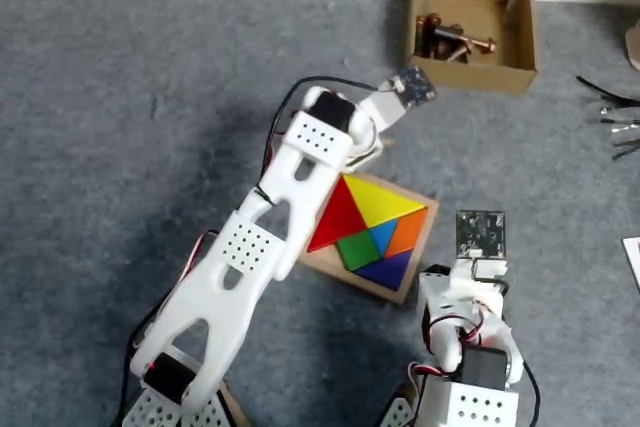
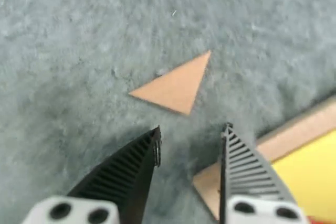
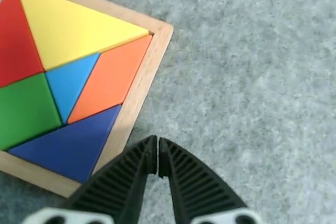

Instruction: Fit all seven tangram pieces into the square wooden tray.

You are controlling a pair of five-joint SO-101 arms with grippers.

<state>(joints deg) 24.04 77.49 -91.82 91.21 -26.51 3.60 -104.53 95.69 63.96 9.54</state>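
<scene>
The left hand (image 2: 191,128), spread wide, hovers near the flat tan wooden triangle (image 2: 176,85), likely light, stiff and thin; pinch low across its edges.

High cam overhead, looks down, wrist cams close over carpet (image 1: 120,97), all share tray (image 1: 340,270)

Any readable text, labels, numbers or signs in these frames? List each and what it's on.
No readable text in any view.
Coloured pieces and wooden tray: plain, no print.
Tan triangle on the carpet: blank.
Cardboard box: no print seen on its walls.
Small circuit board on the right arm's wrist: any markings are too small to read.
</scene>
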